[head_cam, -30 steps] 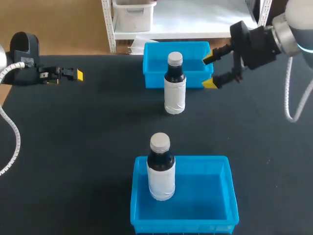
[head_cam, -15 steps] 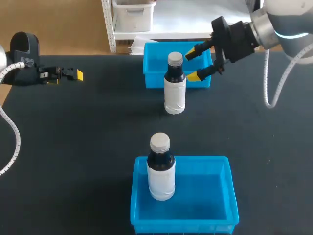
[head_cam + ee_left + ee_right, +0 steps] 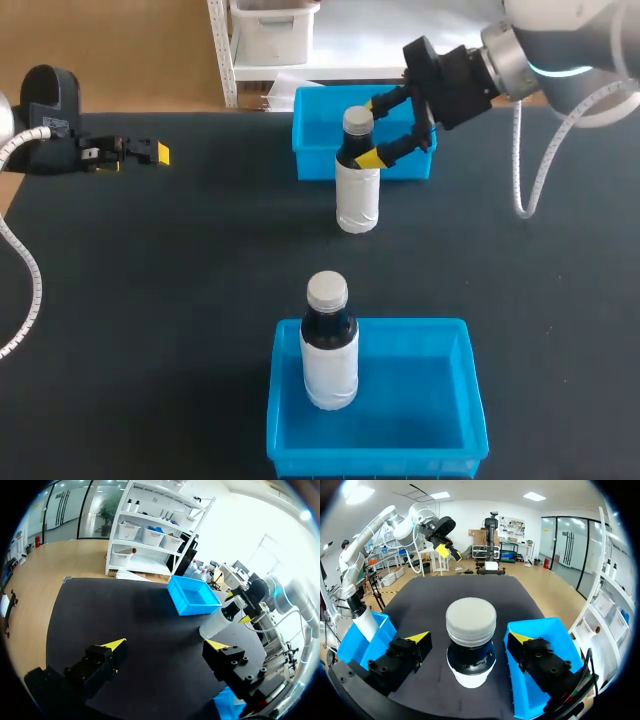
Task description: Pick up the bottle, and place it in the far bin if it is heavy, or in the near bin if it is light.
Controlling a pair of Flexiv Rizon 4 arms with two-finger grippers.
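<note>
Dark and flat, the surface (image 3: 180, 270) holds our bottle (image 3: 358, 195), which stands straight up just in front of the far bin (image 3: 318, 165). It is on the surface and not in any bin yet. The near bin (image 3: 380, 462) sits well apart from it, closer to us, and a second bottle (image 3: 329, 350) stands inside that one.

Our right tool (image 3: 370, 130) comes in from the right side and is up at the top part of the bottle. One yellow finger is on the far side of it and the other is on the near side. From the right wrist we see the grey cap (image 3: 471, 620) right in the middle between the two fingers, with a little gap on each side. So the right tool is spread wide and holds nothing; we think it only needs to squeeze in now.

Our left tool (image 3: 165, 645) is far off at the left edge of the surface. Its fingers are spread apart too, and nothing is in them. The right arm is much nearer, so we think this grab is its job
</note>
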